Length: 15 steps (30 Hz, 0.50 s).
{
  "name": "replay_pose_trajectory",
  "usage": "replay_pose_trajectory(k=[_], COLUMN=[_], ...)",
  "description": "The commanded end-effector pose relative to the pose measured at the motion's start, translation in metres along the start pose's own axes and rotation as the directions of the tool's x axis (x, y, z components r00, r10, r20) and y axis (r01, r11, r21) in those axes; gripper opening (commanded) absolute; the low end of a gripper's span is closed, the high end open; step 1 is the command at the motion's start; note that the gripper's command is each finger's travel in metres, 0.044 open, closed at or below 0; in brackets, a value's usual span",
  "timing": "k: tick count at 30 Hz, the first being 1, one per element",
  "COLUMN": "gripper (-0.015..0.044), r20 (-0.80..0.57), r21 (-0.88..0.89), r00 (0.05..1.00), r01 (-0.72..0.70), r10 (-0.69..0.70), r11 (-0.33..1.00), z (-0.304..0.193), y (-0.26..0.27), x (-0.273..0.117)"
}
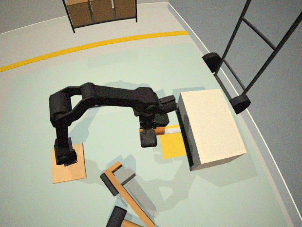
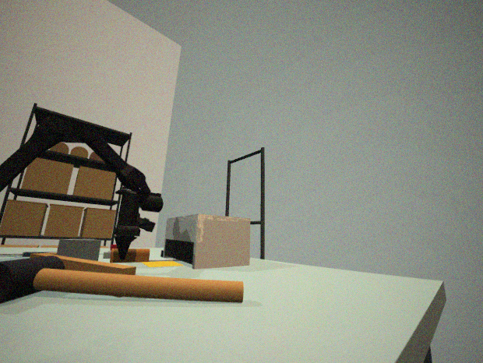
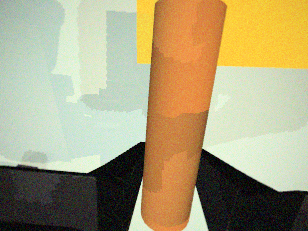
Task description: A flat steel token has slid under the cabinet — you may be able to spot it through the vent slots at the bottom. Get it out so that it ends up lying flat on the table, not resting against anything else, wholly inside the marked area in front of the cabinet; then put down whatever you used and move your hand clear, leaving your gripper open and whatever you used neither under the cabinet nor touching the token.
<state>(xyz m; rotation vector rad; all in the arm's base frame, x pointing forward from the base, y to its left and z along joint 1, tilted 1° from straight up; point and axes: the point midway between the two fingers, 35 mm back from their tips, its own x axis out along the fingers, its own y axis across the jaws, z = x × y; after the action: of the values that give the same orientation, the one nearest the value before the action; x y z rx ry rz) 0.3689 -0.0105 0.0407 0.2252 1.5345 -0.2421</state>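
Observation:
My gripper (image 1: 148, 132) (image 2: 122, 255) (image 3: 168, 150) is shut on the orange round handle (image 1: 160, 131) (image 2: 141, 255) (image 3: 182, 74) of a tool, low over the table in front of the cabinet. The tool's pale shaft (image 1: 172, 130) runs from the handle toward the cabinet (image 1: 212, 126) (image 2: 222, 241), across the back part of the yellow marked area (image 1: 173, 146) (image 2: 162, 264) (image 3: 270, 34). Its far end is hidden in the top view. The cabinet has a dark low opening (image 2: 179, 250) on the side facing the arm. The steel token is not visible in any view.
An orange angled bar (image 1: 131, 201), a grey block (image 1: 125, 173) and a black cylinder (image 1: 109, 184) lie nearer the top view's lower edge. Another black piece (image 1: 116, 216) lies there with an orange rod (image 2: 144, 287). A small red thing (image 2: 113, 246) shows behind the gripper.

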Motion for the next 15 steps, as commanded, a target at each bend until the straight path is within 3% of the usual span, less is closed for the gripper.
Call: replay_pose_trajectory(k=[1, 15], gripper=[0.0, 0.0], r20=[0.001, 0.0], r21=[0.006, 0.006], r00=[1.0, 1.0], r01=[0.003, 0.003], r10=[-0.003, -0.003], r11=[1.0, 1.0], z=[-0.004, -0.019], y=[0.0, 0.0], x=[0.001, 0.001])
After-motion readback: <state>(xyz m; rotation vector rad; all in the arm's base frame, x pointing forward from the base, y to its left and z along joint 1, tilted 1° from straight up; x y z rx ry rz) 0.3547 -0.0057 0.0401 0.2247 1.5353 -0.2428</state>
